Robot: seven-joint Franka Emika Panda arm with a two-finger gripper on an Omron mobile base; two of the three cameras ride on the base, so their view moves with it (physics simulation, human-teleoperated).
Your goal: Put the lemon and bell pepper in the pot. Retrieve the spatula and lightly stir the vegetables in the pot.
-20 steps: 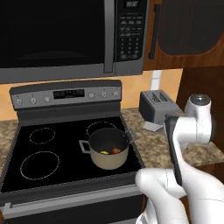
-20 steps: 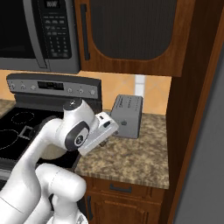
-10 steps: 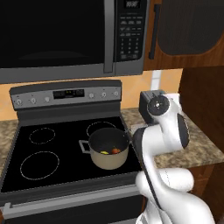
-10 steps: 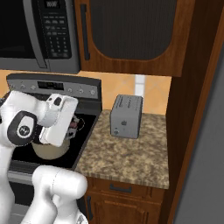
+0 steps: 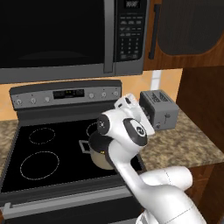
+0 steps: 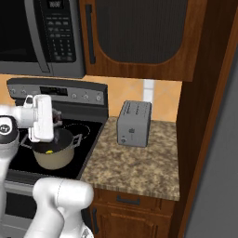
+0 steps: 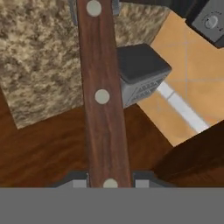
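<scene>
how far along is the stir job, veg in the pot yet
Partly visible: in the right base view a yellow lemon lies inside the pot; the bell pepper is hidden behind the hand. In hand: the gripper is shut on the spatula, its brown riveted handle running up the hand view, with the hand over the pot. Left: lowering the blade in and stirring lightly.

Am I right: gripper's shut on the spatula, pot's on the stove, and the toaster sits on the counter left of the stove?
One slip: the toaster sits on the counter right of the stove, as the right base view shows. The rest holds: the gripper is shut on the spatula, and the pot is on the stove.
</scene>
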